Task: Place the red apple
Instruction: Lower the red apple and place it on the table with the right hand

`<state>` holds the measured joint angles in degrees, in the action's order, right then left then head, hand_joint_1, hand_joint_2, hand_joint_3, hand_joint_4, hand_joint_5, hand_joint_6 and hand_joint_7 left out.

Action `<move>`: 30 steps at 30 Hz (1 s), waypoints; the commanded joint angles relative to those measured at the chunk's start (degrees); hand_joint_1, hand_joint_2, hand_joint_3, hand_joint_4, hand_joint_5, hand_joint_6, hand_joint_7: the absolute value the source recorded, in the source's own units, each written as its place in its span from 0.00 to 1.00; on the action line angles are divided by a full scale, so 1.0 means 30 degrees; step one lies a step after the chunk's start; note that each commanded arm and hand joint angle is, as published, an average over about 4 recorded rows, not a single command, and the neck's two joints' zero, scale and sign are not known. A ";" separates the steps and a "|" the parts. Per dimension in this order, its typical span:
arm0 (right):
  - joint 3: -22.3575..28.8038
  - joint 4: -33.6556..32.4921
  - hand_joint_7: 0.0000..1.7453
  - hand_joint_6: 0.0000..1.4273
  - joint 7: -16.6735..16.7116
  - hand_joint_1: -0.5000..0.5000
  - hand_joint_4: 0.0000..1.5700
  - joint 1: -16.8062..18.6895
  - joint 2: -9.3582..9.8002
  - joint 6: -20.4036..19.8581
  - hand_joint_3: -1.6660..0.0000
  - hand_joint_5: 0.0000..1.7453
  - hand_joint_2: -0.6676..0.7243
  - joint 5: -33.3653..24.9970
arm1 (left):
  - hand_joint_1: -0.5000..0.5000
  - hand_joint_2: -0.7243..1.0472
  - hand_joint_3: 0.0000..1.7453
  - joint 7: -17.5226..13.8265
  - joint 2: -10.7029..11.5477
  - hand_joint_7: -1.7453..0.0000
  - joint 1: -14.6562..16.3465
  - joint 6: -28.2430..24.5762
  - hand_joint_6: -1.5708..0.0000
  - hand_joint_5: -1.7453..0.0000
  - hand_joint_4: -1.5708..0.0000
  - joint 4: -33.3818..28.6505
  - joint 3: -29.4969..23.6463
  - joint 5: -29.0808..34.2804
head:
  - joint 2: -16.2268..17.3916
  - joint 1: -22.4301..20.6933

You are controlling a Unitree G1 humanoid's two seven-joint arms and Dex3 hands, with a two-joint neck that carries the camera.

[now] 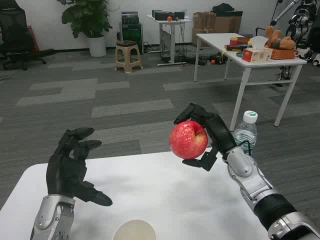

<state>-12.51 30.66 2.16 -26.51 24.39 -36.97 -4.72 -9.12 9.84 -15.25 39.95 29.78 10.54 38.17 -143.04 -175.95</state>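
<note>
A paper cup (134, 231) is seen at the white table's (165, 190) near edge. Left of the cup, the left hand (72, 167) is raised, fingers spread, nothing held. Beyond the cup, the red apple (188, 140) is gripped above the table by the right hand (210, 135). No writing can be read on the water bottle (246, 131) behind.

Red apple (188, 140) aloft above table
</note>
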 commanded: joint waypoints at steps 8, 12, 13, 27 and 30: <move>0.0389 -0.0729 0.93 0.76 0.0304 0.29 0.60 0.0135 -0.0769 -0.0040 0.10 0.94 0.14 -0.0008 | 0.02 0.20 0.01 -0.0094 0.0205 0.44 -0.0219 0.0226 0.77 0.12 1.00 0.0619 0.0209 0.0489 | -0.0703 -0.0184; 0.0389 -0.0729 0.93 0.76 0.0304 0.29 0.58 0.0135 -0.0776 -0.0040 0.10 0.94 0.14 0.0022 | 0.02 0.20 0.04 -0.0094 0.0234 0.44 -0.0190 0.0248 0.77 0.12 1.00 0.0575 0.0209 0.0489 | -0.0704 -0.0192; 0.0389 -0.0729 0.94 0.76 0.0304 0.29 0.58 0.0135 -0.0776 -0.0040 0.10 0.94 0.14 0.0022 | 0.02 0.20 0.03 -0.0094 0.0234 0.44 -0.0190 0.0256 0.77 0.12 1.00 0.0575 0.0209 0.0489 | -0.0704 -0.0192; 0.0316 -0.1535 0.96 0.74 0.0289 0.29 0.58 0.1351 -0.0241 0.0429 0.10 0.94 0.14 0.0073 | 0.02 0.20 0.04 -0.0094 0.0234 0.44 -0.0190 0.0270 0.77 0.12 1.00 0.0590 0.0158 0.0526 | 0.0138 -0.0542; 0.0155 -0.2106 0.94 0.74 0.0289 0.29 0.57 0.2230 0.0235 0.0824 0.10 0.94 0.14 0.0022 | 0.02 0.20 0.05 -0.0094 0.0234 0.44 -0.0190 0.0278 0.77 0.12 1.00 0.0590 0.0150 0.0562 | 0.0539 -0.0516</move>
<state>-12.14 25.57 2.80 -21.25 24.04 -35.44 -4.46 -9.19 9.98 -15.63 40.46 31.50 11.31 39.61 -141.83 -177.54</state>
